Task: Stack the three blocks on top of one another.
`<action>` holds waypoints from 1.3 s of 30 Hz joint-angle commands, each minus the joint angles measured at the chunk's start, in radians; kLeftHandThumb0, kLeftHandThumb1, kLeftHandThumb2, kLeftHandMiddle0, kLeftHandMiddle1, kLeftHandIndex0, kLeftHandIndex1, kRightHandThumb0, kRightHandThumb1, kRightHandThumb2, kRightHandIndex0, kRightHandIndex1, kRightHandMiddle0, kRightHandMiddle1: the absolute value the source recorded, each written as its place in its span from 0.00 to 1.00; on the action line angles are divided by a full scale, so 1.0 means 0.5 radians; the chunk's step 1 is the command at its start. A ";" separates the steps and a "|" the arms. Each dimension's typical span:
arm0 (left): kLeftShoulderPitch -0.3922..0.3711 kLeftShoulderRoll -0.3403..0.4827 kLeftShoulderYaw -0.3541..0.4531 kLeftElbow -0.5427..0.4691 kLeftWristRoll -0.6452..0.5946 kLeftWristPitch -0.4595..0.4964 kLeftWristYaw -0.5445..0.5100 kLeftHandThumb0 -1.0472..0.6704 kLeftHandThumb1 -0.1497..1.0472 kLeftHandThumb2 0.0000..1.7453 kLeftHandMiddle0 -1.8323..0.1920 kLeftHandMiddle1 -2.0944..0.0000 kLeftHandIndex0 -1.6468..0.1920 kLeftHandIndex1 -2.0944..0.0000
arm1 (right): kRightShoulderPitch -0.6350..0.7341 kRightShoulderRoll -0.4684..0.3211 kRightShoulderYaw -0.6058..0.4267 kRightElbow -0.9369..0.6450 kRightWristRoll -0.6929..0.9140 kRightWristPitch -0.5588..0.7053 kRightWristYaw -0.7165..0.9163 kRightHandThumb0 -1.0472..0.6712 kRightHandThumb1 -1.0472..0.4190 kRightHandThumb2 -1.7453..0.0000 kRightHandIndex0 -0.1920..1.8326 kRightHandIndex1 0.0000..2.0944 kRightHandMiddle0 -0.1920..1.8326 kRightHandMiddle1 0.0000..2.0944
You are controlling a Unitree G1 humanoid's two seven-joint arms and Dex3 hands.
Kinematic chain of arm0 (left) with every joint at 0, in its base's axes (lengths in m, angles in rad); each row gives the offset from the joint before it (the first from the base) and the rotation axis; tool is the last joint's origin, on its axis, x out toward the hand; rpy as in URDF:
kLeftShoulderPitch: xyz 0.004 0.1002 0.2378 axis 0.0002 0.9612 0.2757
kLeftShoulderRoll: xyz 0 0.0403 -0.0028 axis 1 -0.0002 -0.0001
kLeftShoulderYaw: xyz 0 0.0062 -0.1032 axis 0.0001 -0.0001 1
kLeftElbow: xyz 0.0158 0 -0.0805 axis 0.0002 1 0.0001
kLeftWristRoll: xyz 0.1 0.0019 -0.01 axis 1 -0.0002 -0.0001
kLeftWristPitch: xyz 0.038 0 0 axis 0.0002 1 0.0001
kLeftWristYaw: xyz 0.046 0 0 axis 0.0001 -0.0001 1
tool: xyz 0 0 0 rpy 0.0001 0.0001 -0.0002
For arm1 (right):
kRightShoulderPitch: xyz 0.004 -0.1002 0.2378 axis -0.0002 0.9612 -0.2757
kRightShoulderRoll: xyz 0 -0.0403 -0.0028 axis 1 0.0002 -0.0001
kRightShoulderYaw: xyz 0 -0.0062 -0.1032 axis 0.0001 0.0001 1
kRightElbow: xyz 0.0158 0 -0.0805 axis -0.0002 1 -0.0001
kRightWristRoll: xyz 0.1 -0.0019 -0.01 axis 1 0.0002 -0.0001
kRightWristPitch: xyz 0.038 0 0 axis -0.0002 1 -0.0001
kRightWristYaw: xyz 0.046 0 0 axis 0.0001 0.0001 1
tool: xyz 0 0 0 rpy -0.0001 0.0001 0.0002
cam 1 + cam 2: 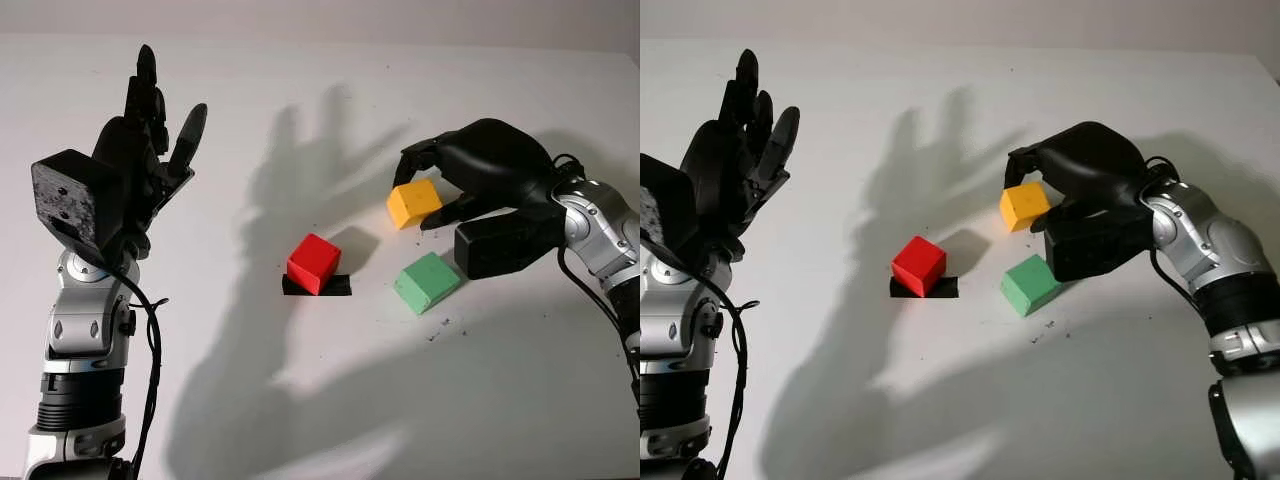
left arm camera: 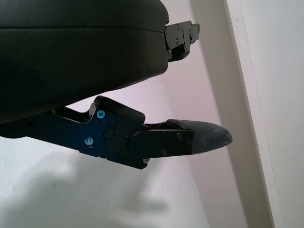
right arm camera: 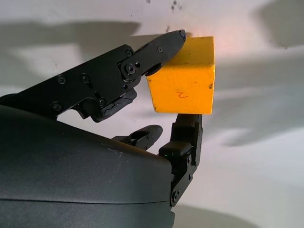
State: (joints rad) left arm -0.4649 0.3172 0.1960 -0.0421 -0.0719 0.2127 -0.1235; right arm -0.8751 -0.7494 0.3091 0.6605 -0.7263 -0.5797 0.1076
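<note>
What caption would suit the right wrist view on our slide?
Right hand pinches the yellow block between its fingers above the white table.

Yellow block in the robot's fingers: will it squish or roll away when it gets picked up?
Probably no squishing: the yellow block keeps sharp, straight edges between the right hand's fingers. It likely won't roll, since its faces are flat. It may twist, as only fingertips pinch it. The left hand is open, raised over the table's left side.

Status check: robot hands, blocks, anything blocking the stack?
Right robot hand shut on yellow block. Left robot hand open, raised at far left. Red block on black patch, green block beside; nothing in the way.
</note>
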 commanded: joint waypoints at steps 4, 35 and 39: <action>-0.049 0.010 0.000 0.044 -0.007 -0.021 -0.004 0.19 1.00 0.25 1.00 1.00 1.00 1.00 | -0.274 0.042 -0.014 0.143 0.121 -0.132 0.043 0.37 0.12 0.97 0.36 0.03 0.40 0.55; -0.085 0.002 0.040 0.059 -0.099 -0.089 0.005 0.14 1.00 0.36 1.00 1.00 1.00 1.00 | -0.639 0.466 -0.003 0.020 0.930 -0.235 1.356 0.33 0.10 0.97 0.29 0.01 0.34 0.65; -0.079 0.001 0.039 0.041 -0.096 -0.081 0.007 0.14 1.00 0.35 1.00 1.00 1.00 1.00 | -0.656 0.478 0.016 0.006 0.925 -0.242 1.435 0.32 0.10 0.97 0.28 0.01 0.34 0.65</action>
State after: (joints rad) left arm -0.5031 0.3168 0.2109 -0.0010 -0.1136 0.1713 -0.1230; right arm -1.1703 -0.5126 0.3149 0.6840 -0.2699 -0.6928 0.8165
